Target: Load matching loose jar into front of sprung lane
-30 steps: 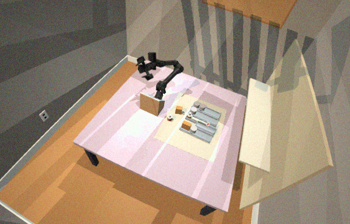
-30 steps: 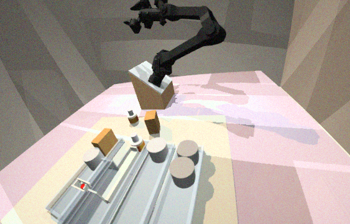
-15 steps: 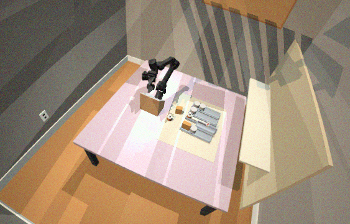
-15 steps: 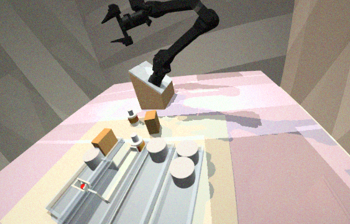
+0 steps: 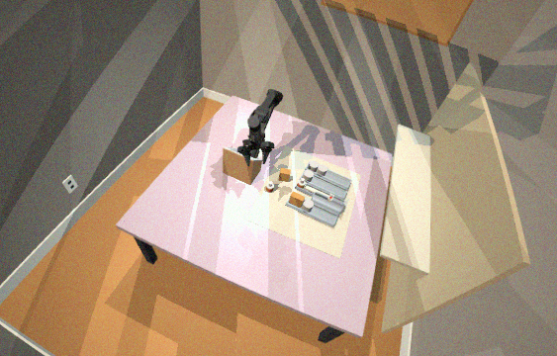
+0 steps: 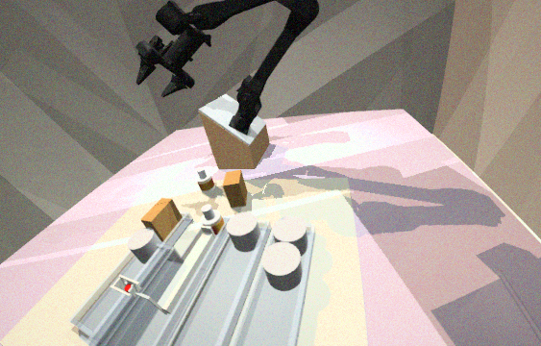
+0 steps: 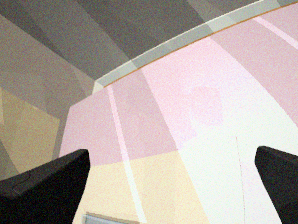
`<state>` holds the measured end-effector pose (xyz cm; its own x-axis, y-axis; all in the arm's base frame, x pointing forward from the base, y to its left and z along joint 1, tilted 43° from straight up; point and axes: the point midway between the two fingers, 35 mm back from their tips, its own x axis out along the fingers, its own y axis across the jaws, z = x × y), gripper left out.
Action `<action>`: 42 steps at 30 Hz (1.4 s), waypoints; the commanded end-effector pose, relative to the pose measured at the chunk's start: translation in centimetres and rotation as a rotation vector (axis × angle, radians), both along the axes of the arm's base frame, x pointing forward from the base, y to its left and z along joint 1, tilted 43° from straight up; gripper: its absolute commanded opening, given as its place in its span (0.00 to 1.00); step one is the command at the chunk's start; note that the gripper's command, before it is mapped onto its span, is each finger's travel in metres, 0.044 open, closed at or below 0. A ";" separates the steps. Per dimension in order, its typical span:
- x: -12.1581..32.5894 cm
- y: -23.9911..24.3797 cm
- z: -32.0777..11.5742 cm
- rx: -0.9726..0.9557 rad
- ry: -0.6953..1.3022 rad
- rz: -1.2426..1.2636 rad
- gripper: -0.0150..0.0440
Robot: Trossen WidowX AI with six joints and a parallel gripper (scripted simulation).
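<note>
A loose amber jar with a white cap [image 5: 270, 187] [image 6: 206, 183] stands upright on the mat in front of the lanes. A similar jar [image 5: 301, 183] [image 6: 211, 221] stands in a lane of the grey rack [image 5: 324, 217] [image 6: 222, 293], near its front end. A pale strip [image 6: 188, 273] runs back from that jar to a small white frame with a red mark [image 5: 330, 197] [image 6: 128, 286]. The pusher plate behind the jar is hard to make out. My gripper [image 5: 256, 161] [image 6: 152, 89] [image 7: 177, 159] is open and empty, high above the table, well away from both jars.
An orange box [image 5: 285, 174] [image 6: 234, 188] stands beside the loose jar. Another orange box [image 5: 297, 199] [image 6: 161, 218] and a grey cylinder [image 5: 308, 204] [image 6: 142, 245] are at the outer lane. Several grey cylinders [image 6: 243, 232] stand in the other lanes. A wooden block [image 5: 239, 165] [image 6: 232, 144] is under the arm's base.
</note>
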<state>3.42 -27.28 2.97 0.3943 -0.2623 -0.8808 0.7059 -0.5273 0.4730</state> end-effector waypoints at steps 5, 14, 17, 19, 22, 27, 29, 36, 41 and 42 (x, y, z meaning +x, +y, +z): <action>7.9 6.2 -4.2 0.041 0.006 0.925 1.00; 11.1 12.1 -6.2 0.039 -0.114 1.543 1.00; 11.7 14.1 -6.7 0.035 -0.180 1.739 1.00; 12.0 15.5 -7.0 0.031 -0.234 1.867 1.00; 12.1 17.0 -7.1 0.027 -0.291 1.987 1.00; 12.0 17.1 -7.1 0.027 -0.294 1.991 1.00; 12.0 17.1 -7.1 0.027 -0.294 1.991 1.00; 11.9 17.3 -6.9 0.027 -0.294 1.991 1.00; 12.2 19.2 -8.9 0.027 -0.295 1.991 1.00; 12.3 19.4 -9.1 0.027 -0.296 1.991 1.00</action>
